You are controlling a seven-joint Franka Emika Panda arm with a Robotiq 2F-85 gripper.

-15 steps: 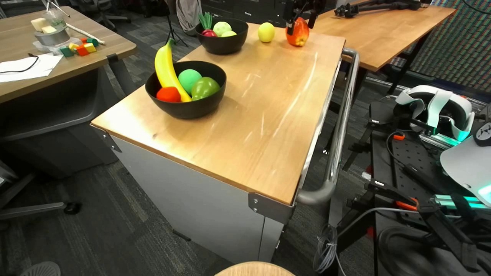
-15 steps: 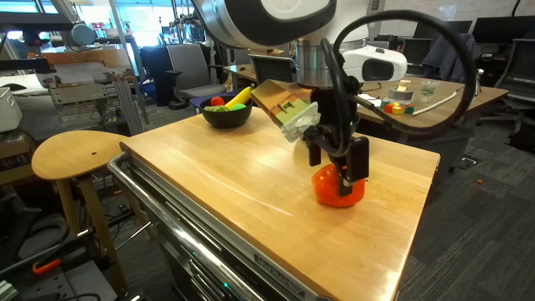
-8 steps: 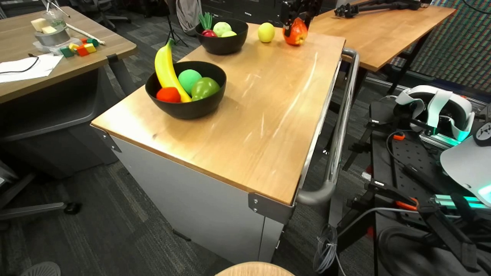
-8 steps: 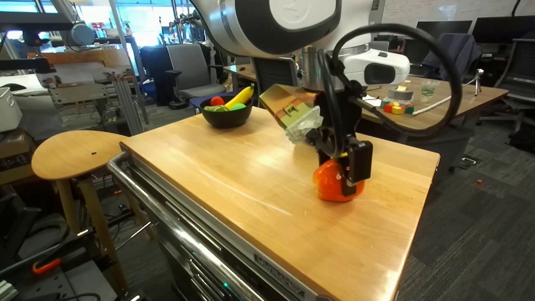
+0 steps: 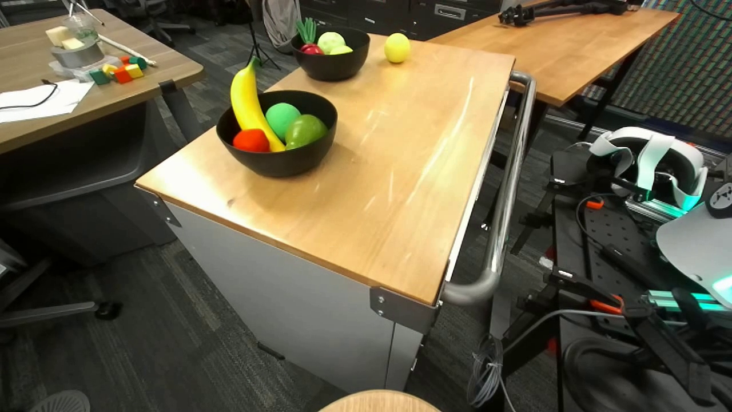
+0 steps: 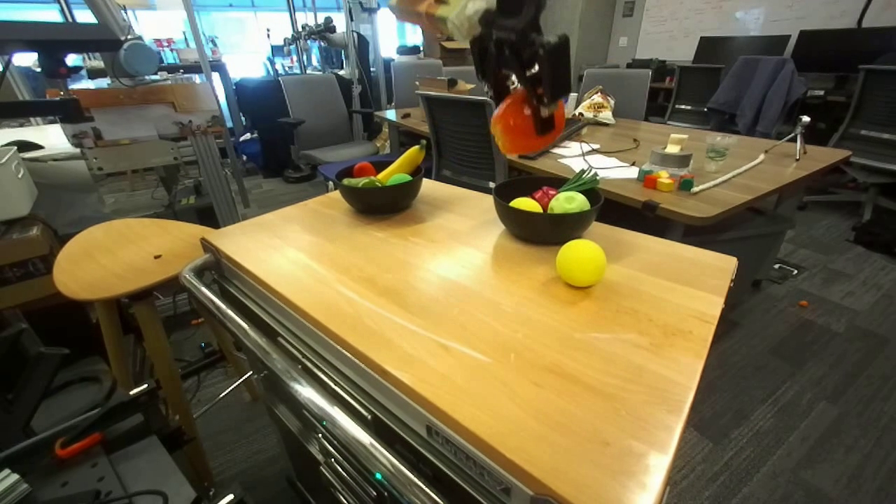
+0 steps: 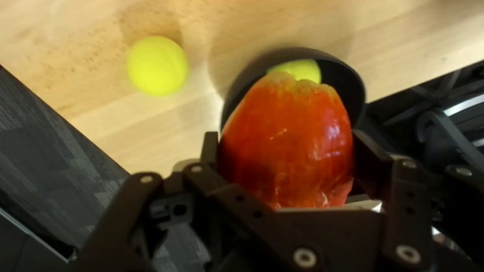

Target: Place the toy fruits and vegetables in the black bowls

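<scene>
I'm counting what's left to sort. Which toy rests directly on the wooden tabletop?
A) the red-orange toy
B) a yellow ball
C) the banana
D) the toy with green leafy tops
B: in an exterior view the yellow ball rests on the tabletop, outside a black bowl, while the wrist view shows the claw gripping the red-orange toy.
</scene>
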